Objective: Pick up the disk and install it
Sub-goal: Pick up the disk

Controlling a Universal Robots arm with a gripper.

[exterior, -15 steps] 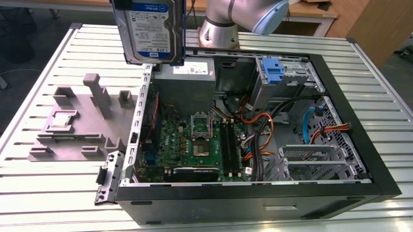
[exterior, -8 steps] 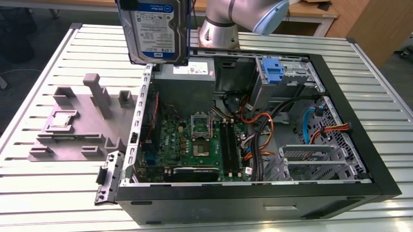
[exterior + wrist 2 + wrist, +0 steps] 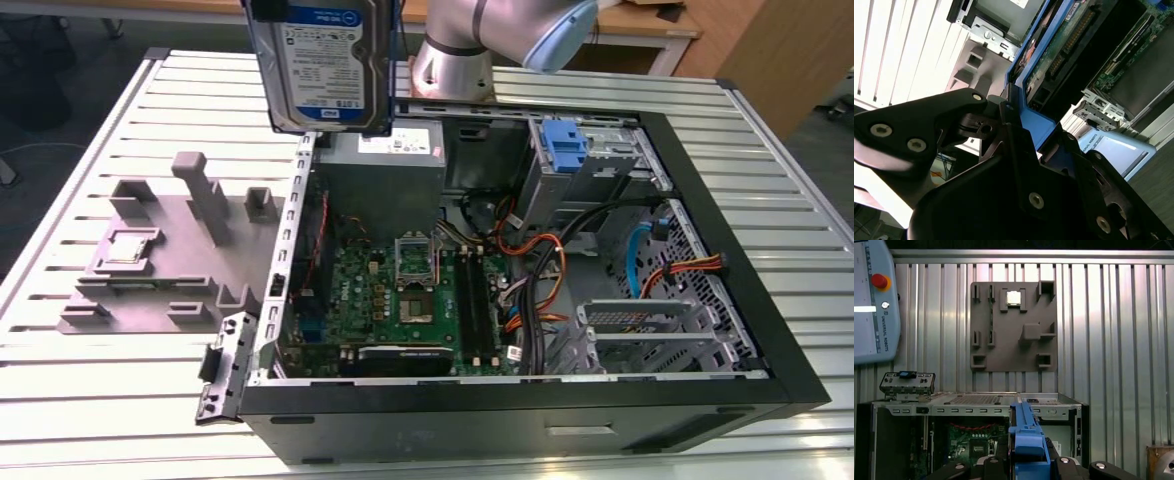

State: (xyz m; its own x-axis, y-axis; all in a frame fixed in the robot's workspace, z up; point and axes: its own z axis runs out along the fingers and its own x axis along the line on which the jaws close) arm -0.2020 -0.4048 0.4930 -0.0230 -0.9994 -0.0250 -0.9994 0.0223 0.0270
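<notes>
Inspection, reading from the exterior view's left. A grey fixture plate (image 3: 160, 250) lies on the slatted metal surface (image 3: 80, 400), with a small square chip (image 3: 130, 247) seated in one of its pockets.

Next along, the disk (image 3: 320, 60) hangs upright in the air with its label facing the camera. It is above the left wall of the open computer case (image 3: 534, 410) and apart from it. In the second wrist view, the black fingers (image 3: 944, 120) are clenched from both sides on the blue rail (image 3: 1041, 127) along the disk's edge.

Beneath the disk, inside the case, sits a grey power-supply box (image 3: 380, 175), with the green motherboard (image 3: 400, 300) nearer the camera. The silver arm (image 3: 487, 45) rises behind the case. Further right, a blue bracket (image 3: 567, 145) stands by the drive bays.
</notes>
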